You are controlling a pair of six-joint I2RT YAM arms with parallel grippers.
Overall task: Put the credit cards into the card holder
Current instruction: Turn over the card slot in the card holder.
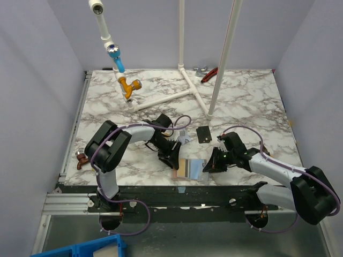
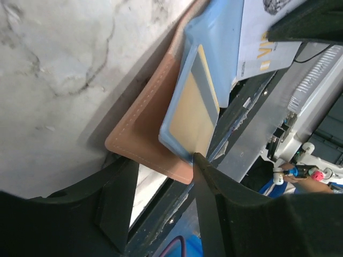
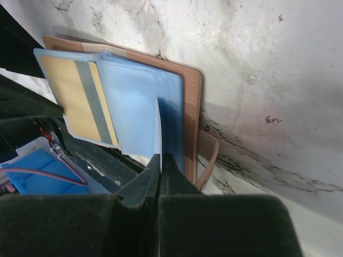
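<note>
The tan card holder (image 1: 188, 169) (image 2: 144, 128) (image 3: 193, 107) lies open at the table's front edge, its light blue pockets facing up. A gold card with a grey stripe (image 2: 193, 107) (image 3: 69, 96) sits partly in a pocket. My left gripper (image 1: 172, 159) (image 2: 163, 160) is open at the holder's left corner, one fingertip (image 2: 199, 160) touching the blue pocket's corner. My right gripper (image 1: 210, 165) (image 3: 162, 156) is shut on a thin pale card (image 2: 262, 37) (image 3: 159, 123), which stands edge-on in the blue pocket. A black card (image 1: 203, 134) lies flat farther back.
A white pipe frame (image 1: 182, 80) with orange (image 1: 130, 84) and blue fittings (image 1: 115, 56) stands at the back. A red-handled tool (image 1: 209, 74) lies by the far edge. A small brown object (image 1: 81, 159) sits at the left edge. A blue bin (image 1: 86, 249) is below the table.
</note>
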